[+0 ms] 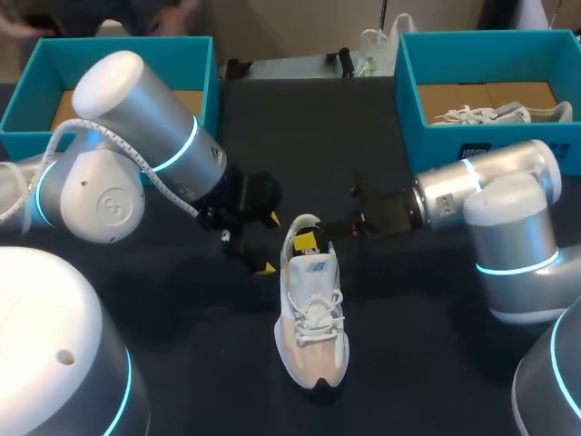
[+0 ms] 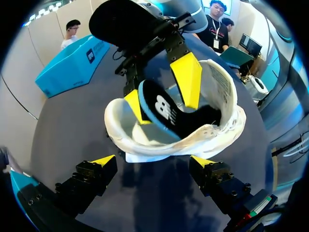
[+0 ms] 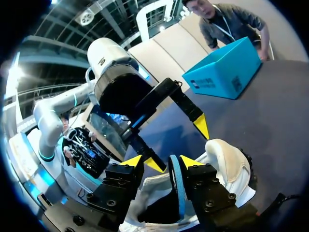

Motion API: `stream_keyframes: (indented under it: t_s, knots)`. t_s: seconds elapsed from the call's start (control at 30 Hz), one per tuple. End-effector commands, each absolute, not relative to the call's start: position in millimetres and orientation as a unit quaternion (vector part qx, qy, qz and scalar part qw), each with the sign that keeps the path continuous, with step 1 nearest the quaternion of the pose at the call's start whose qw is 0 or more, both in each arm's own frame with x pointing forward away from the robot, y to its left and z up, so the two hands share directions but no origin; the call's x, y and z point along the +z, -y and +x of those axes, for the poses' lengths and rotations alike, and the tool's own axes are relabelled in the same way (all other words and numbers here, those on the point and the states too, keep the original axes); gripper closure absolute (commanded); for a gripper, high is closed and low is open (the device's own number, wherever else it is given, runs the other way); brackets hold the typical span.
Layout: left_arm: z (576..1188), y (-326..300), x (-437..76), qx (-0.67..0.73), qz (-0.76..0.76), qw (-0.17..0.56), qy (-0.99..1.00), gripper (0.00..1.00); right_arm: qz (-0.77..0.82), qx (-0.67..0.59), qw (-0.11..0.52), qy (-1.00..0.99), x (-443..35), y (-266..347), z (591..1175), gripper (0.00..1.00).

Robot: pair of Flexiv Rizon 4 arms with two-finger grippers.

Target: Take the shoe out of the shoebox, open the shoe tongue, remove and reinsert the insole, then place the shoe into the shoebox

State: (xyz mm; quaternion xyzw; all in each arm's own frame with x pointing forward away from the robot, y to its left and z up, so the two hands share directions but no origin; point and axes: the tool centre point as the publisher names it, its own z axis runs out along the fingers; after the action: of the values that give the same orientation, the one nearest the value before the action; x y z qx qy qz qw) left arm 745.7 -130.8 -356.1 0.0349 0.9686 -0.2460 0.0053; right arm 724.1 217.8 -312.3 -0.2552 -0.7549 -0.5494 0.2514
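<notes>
A white sneaker [image 1: 313, 313] lies on the dark table, toe toward me. My right gripper [image 1: 311, 241] stands over its heel opening, open. The black insole with a blue edge [image 3: 176, 186] stands on edge between the fingers, resting against one of them, with a gap to the other. The insole's lower part [image 2: 166, 113] sits inside the shoe [image 2: 145, 142]. My left gripper [image 2: 153, 162] is wide open just left of the heel, touching nothing; it also shows at the shoe's left [image 1: 265, 243]. In the right wrist view the left gripper [image 3: 178, 145] faces mine across the shoe [image 3: 227, 162].
A teal shoebox [image 1: 195, 54] stands at the back left. Another teal box [image 1: 408, 82] at the back right holds a second white shoe [image 1: 495, 113]. A person stands behind the left box [image 3: 224, 72] with a hand at its rim.
</notes>
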Motion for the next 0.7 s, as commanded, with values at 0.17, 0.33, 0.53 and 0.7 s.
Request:
stream_keyframes:
  t_s: [0.17,0.33,0.53,0.7]
  knots:
    - [748,118,-349,-0.239,0.029,0.011,-0.970,0.00,-0.249,-0.514,0.262,0.778,-293,-198,729,0.53]
    - [749,113,-348,-0.237,0.025,0.010,-0.971,0.00,-0.241,-0.495,0.269,0.790,-290,-192,740,0.51]
    - [753,99,-343,-0.228,0.021,0.010,-0.973,0.00,-0.229,-0.453,0.284,0.813,-283,-185,753,0.51]
    - [760,77,-334,-0.224,0.020,0.003,-0.974,0.00,-0.228,-0.403,0.291,0.837,-272,-177,765,0.51]
